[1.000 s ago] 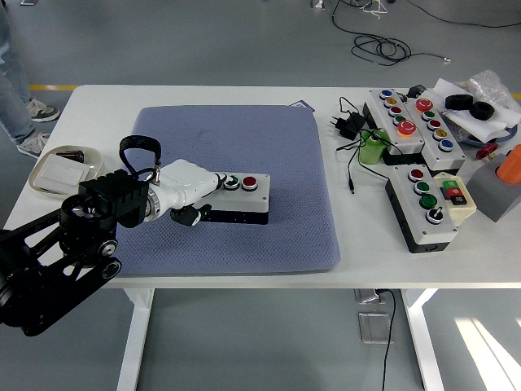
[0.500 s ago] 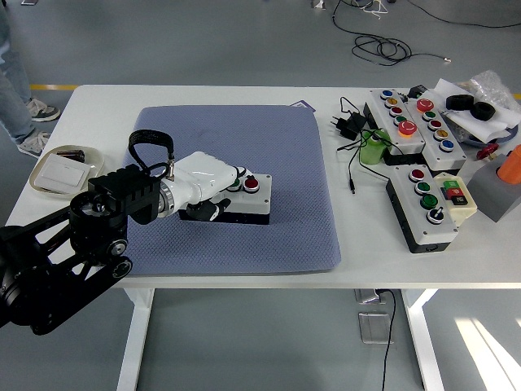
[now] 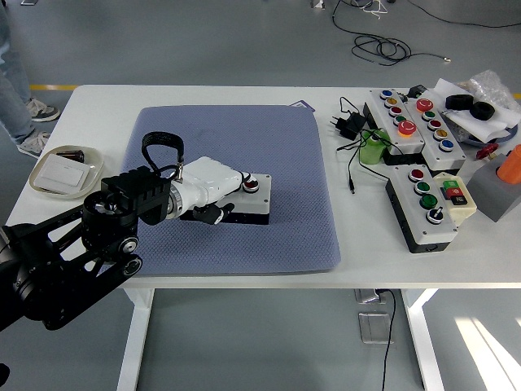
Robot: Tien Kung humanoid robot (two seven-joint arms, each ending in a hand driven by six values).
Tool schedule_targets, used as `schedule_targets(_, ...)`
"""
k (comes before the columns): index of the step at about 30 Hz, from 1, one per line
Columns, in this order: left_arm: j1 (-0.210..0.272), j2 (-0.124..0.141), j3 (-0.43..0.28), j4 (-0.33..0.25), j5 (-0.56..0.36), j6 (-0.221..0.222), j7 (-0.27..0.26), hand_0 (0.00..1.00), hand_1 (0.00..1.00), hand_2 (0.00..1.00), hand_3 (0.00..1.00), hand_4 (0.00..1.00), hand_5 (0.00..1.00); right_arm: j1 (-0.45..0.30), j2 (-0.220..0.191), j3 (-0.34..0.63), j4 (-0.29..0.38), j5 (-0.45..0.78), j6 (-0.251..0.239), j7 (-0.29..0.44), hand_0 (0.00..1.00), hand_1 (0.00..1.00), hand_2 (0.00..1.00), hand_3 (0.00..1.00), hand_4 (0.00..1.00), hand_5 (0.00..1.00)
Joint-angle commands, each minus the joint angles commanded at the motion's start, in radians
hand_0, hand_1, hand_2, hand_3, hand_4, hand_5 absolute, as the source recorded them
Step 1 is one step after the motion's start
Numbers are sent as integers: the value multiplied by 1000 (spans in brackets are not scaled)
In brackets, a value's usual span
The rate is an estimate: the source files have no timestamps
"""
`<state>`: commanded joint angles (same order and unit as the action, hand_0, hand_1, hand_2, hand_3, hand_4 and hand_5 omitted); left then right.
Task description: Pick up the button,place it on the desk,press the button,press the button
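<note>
A grey button box [image 3: 259,208] with a black base lies on the blue mat [image 3: 244,130] in the head view. Its red button [image 3: 252,185] shows at the right end. My left hand [image 3: 236,186], white on a black arm, lies on top of the box's left part and hides the other buttons. The fingers are stretched flat over the top, their tips just left of the red button, and the thumb [image 3: 208,214] hangs at the box's near side. The hand grips nothing. My right arm is out of view.
Several more button boxes [image 3: 407,122] [image 3: 423,208] lie at the right with a green cup [image 3: 374,149], a black adapter [image 3: 350,124] and cables. A white tray [image 3: 61,171] sits at the left edge. A person's legs [image 3: 16,81] stand at the top left.
My left hand has slid to the right along the top of the button box, covering the green button and reaching the red one. The box itself has stayed in place.
</note>
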<state>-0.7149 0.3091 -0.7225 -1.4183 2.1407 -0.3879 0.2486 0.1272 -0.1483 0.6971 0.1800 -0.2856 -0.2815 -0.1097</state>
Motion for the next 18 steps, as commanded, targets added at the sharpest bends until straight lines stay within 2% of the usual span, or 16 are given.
schedule_targets(13,10,10,19,27,4,-44,14,73,50,73,884,498,2,-1,2,-2,0,4,-1,0,787,797,817,751,412,479)
schedule_targets(18,12,12,19,29,3,-42,13,73,50,73,884,498,2,-2,3,-2,0,3,-2,-1,787,797,817,751,412,479)
